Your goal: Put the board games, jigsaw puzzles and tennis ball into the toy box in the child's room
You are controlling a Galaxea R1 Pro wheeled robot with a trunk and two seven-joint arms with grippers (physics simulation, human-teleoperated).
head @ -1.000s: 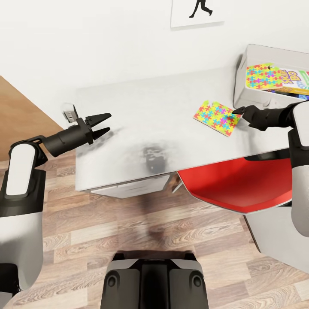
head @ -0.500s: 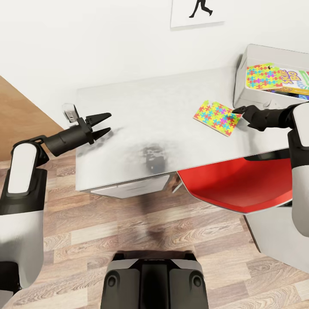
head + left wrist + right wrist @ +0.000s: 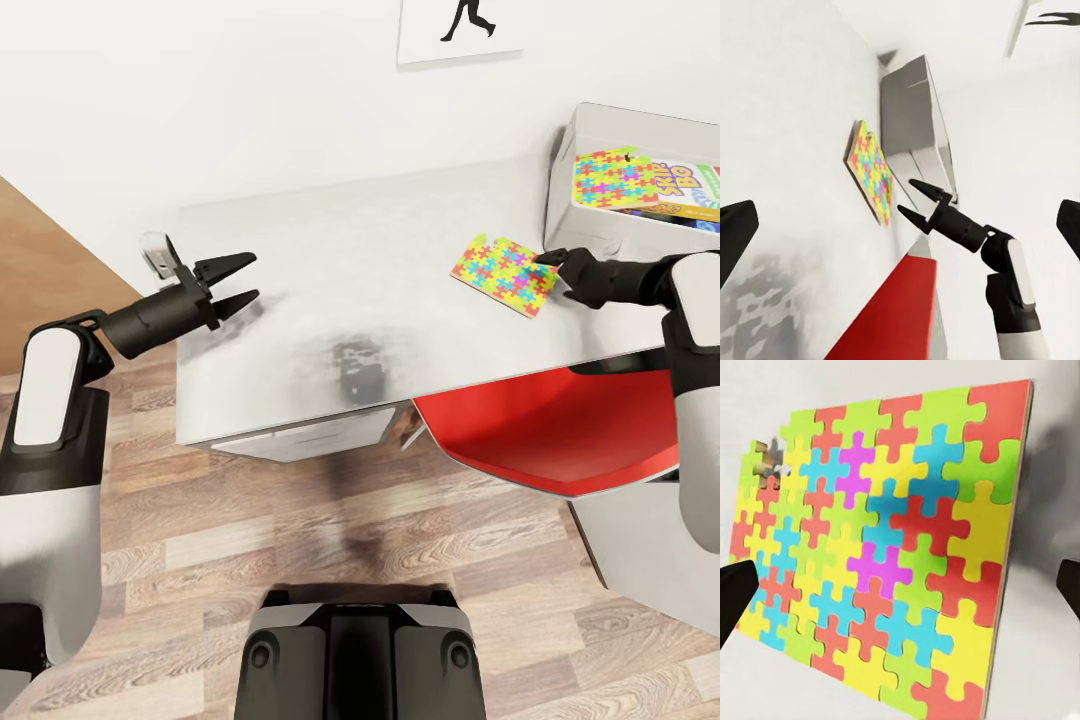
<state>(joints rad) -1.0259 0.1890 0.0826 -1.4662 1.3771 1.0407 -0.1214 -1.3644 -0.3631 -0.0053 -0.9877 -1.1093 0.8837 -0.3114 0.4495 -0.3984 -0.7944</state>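
A jigsaw puzzle (image 3: 503,272) is lying flat on the table (image 3: 330,250), just beside the toy box (image 3: 600,140). It is a thin rectangle of interlocking red, yellow, blue, green and magenta pieces, with one corner piece (image 3: 769,461) showing a brownish patch. The right gripper (image 3: 556,260) is hovering at the puzzle's near-right edge with its jaws spread apart, holding nothing. A second jigsaw puzzle (image 3: 615,178) is resting inside the toy box on top of the Skip-Bo box (image 3: 690,190). The left gripper (image 3: 232,282) is hanging wide open over the table's left end. The pale tabletop is looking mottled with grey reflections. A red chair seat (image 3: 550,435) is sticking out beneath the table, above a wood plank floor (image 3: 200,560). A black silhouette poster (image 3: 460,28) is hanging on the white wall (image 3: 250,90).
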